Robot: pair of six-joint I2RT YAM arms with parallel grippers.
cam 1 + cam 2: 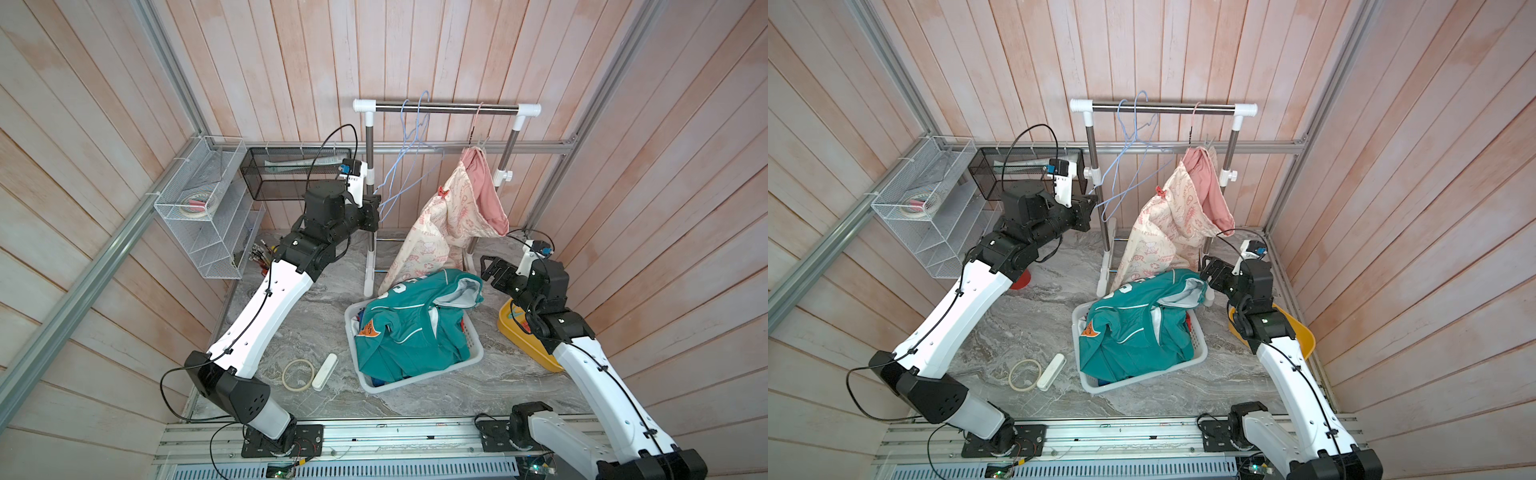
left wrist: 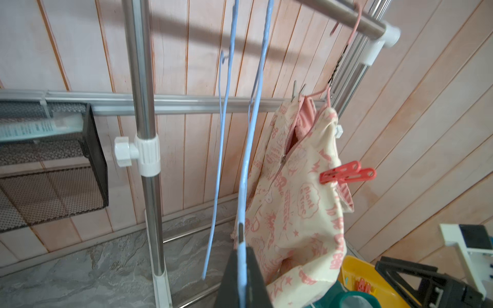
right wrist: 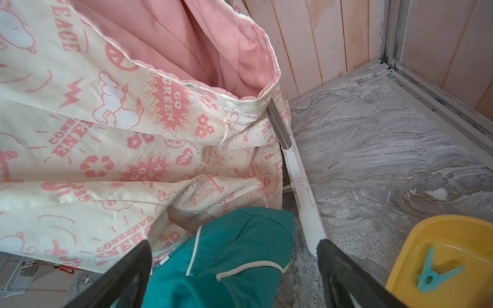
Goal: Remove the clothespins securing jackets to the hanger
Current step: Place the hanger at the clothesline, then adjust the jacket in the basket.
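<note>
1 red clothespin [image 2: 346,174] grips the cream jacket [image 1: 432,232], which hangs on a pink hanger [image 2: 317,92] from the rack [image 1: 446,109]. Left fingers [image 2: 254,277] are clamped on a blue hanger [image 2: 243,186]. Right fingers [image 3: 344,277] stand apart beside the teal jacket [image 1: 415,328], which lies in the basket [image 1: 471,336].

Left arm [image 1: 266,307]: white tapered shells, black joint housings, black cable clipped along shell, row of small holes. Elbow housing [image 1: 245,395] black, dotted with holes; loose cable loop beside it. Right arm [image 1: 590,361]: same build. Wrist camera mounts [image 1: 358,176] white, blue connectors [image 1: 343,168]. Base plates [image 1: 309,436] black, screwed. Right gripper [image 3: 234,244]: black wedge fingers [image 3: 128,277].
</note>
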